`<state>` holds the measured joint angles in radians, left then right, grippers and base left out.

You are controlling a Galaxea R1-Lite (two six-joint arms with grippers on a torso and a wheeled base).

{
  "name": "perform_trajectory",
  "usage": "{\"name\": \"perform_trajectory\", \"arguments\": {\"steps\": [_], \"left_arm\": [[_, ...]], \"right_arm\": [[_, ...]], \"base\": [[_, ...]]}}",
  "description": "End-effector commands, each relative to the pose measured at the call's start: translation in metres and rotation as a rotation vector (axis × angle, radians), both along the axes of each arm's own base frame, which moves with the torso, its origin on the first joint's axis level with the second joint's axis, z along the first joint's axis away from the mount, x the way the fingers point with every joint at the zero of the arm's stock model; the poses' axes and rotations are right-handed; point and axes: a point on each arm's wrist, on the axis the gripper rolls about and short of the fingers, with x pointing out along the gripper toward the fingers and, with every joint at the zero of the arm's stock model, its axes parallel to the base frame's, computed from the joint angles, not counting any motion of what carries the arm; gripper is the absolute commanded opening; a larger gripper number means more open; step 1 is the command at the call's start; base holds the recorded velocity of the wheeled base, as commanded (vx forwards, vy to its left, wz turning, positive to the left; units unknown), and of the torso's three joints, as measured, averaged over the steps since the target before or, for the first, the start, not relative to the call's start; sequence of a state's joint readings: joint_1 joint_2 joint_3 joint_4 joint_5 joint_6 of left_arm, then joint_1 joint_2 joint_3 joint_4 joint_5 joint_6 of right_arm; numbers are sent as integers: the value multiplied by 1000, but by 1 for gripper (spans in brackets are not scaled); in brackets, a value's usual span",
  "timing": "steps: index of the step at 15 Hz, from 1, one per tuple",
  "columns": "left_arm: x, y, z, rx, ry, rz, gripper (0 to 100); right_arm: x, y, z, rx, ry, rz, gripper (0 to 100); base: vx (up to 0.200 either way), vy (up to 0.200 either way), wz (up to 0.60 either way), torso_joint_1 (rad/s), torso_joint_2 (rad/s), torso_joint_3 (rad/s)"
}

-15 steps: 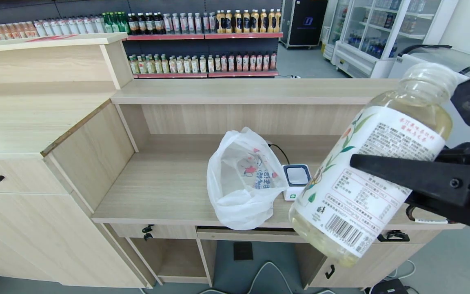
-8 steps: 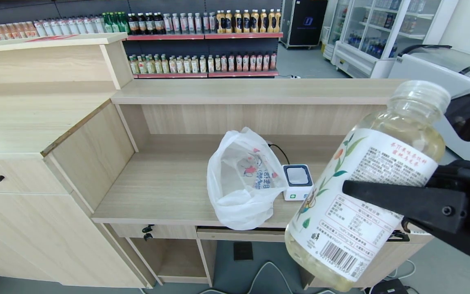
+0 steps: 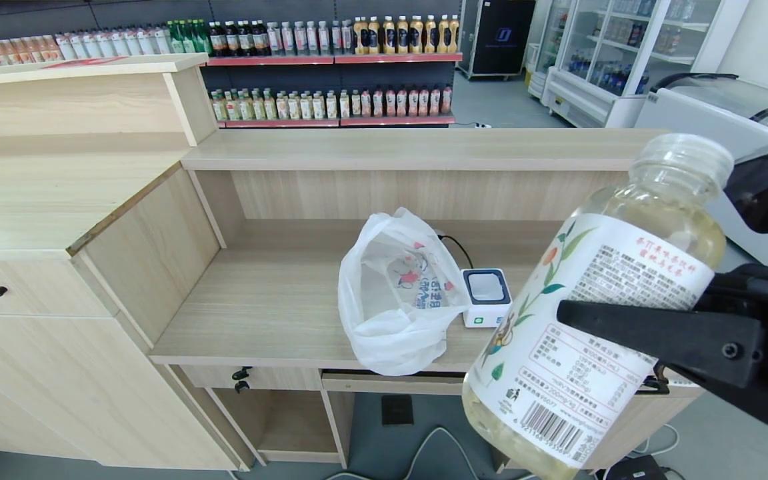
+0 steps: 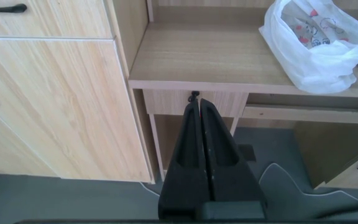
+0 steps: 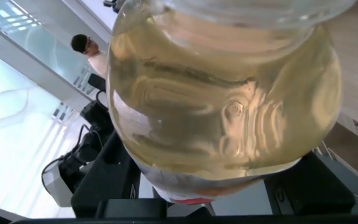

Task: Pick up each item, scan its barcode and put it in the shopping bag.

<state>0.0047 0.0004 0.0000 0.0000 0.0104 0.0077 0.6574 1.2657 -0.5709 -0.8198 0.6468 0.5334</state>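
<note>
Head view — right tool (image 3: 584, 300) clamped on tilted bottle (image 3: 624, 267), left tool (image 4: 199, 106) closed, bag (image 3: 391, 300) beside scanner (image 3: 484, 297)

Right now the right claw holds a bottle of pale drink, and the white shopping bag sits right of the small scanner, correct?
Not quite: the head view shows the shopping bag left of the scanner. The right claw does hold the bottle.

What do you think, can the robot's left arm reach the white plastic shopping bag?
Probably yes. The left end effector is shut and empty, low before the light wooden counter, and bare countertop lies between it and the white plastic shopping bag.
</note>
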Motion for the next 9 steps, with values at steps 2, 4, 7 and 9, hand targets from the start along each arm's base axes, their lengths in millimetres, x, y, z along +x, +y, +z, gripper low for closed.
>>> {"name": "perform_trajectory", "arguments": {"steps": [2, 4, 7, 9], "left_arm": [[0, 0, 0, 0, 0, 0, 0], [0, 0, 0, 0, 0, 0, 0], [0, 0, 0, 0, 0, -1, 0], [0, 0, 0, 0, 0, 0, 0]], "right_arm": [[4, -2, -1, -2, 3, -23, 0], [12, -10, -1, -6, -1, -79, 0], [48, -50, -18, -131, -119, -362, 0], [86, -113, -48, -475, -272, -751, 0]], "base": [[0, 0, 0, 0, 0, 0], [0, 0, 0, 0, 0, 0], [0, 0, 0, 0, 0, 0], [0, 0, 0, 0, 0, 0]]}}
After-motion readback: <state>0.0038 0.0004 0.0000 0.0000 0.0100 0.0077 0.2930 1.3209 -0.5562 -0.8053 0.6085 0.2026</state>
